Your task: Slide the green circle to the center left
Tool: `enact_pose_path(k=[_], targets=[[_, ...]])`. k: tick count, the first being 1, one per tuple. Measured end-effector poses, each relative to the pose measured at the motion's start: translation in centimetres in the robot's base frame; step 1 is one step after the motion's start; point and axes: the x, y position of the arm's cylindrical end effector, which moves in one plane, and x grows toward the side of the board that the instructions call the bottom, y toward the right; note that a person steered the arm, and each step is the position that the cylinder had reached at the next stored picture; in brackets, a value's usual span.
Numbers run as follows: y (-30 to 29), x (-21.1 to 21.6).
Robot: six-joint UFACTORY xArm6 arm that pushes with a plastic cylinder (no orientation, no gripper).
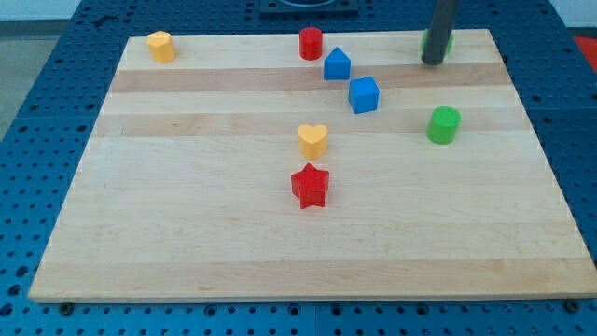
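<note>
The green circle (444, 125) is a short green cylinder at the view's right, about mid-height on the wooden board (187, 233). My tip (433, 62) is near the view's top right, above the green circle and apart from it. A second green block (449, 41) sits right behind the rod, mostly hidden; its shape cannot be made out.
A blue cube (364, 94) and a blue house-shaped block (337, 64) lie left of the green circle. A red cylinder (311, 43) is at the top middle, a yellow block (161, 46) at the top left. A yellow heart (313, 140) and a red star (310, 185) sit near the centre.
</note>
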Motion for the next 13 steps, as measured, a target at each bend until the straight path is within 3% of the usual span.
enact_pose_path(k=[2,7,9,10,13], targets=[[0.0,-0.6],[1.7,13.4],[-0.7,17.2],[-2.5,17.2],[-15.4,15.2]])
